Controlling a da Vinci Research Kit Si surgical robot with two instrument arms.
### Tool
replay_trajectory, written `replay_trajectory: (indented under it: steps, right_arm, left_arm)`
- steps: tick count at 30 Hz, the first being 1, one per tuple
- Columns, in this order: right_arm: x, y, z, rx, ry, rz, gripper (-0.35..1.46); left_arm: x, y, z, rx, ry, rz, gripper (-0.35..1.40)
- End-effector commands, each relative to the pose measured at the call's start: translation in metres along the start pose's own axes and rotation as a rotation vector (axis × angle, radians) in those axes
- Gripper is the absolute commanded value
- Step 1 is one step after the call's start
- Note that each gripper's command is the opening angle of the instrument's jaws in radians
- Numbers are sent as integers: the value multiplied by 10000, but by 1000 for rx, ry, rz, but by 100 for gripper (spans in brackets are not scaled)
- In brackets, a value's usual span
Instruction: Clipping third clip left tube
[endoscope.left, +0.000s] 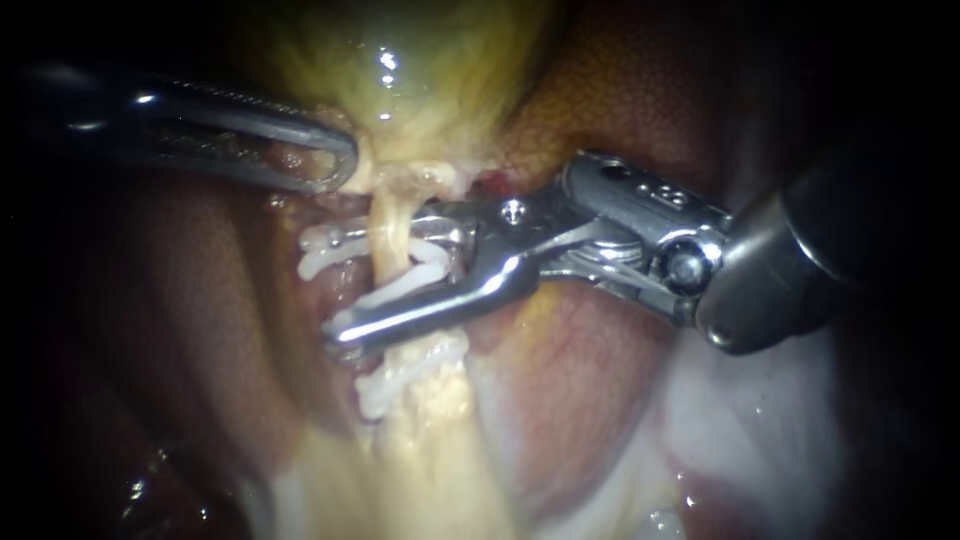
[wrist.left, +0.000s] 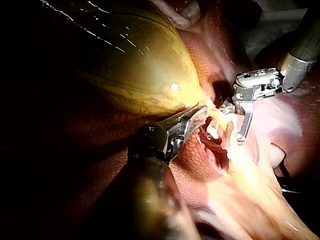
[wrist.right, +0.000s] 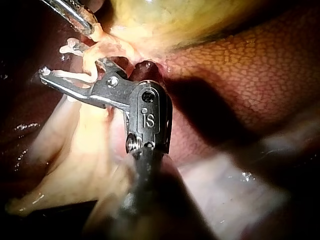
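Endoscope view left much in shadow. The slender grey left instrument (endoscope.left: 335, 165) sank into darkness behind its pincer. The broad silver right instrument (endoscope.left: 375, 278) showed only its pincer and wrist, with the shaft a blur. The pale yellow, cord-like tube (endoscope.left: 388, 225) was partly covered where it crossed the right pincer's shiny jaw on the side away from the gallbladder. The tube in turn hid part of the other jaw. Whether a second tube lay beside it could not be made out.

Counted: two instruments, one tube, three white plastic clips. The right pincer stood partly spread astride the tube, pinching the loaded clip (endoscope.left: 405, 288), a white V that touched both jaws. One closed clip (endoscope.left: 325, 250) crossed the tube just beyond that pincer, on the side away from the left pincer. Another closed clip (endoscope.left: 385, 392) crossed it on the same side.

The left pincer was pressed together on the narrow neck of the glistening yellow-green gallbladder (endoscope.left: 420, 70), near the right pincer but apart from it. Mottled reddish-brown liver (endoscope.left: 620, 90) lay behind the right pincer.
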Motion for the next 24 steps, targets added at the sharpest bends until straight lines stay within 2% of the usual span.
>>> replay_trajectory:
  steps: [1, 8, 14, 24]
  right_arm:
    - [-1, 2, -1, -5, 1, -1, 45]
    - [-1, 7, -5, -23, 5, -2, 42]
    - [-2, 15, -7, -68, 22, 66, 39]
    - [-3, 22, -13, -97, 23, 105, 36]
  left_arm:
    - [0, 0, 0, 0, 0, 0, -35]
    - [0, 0, 0, 0, 0, 0, -35]
    - [0, 1, 0, 0, 0, 0, -35]
    - [0, 1, 0, 0, 0, 0, -35]
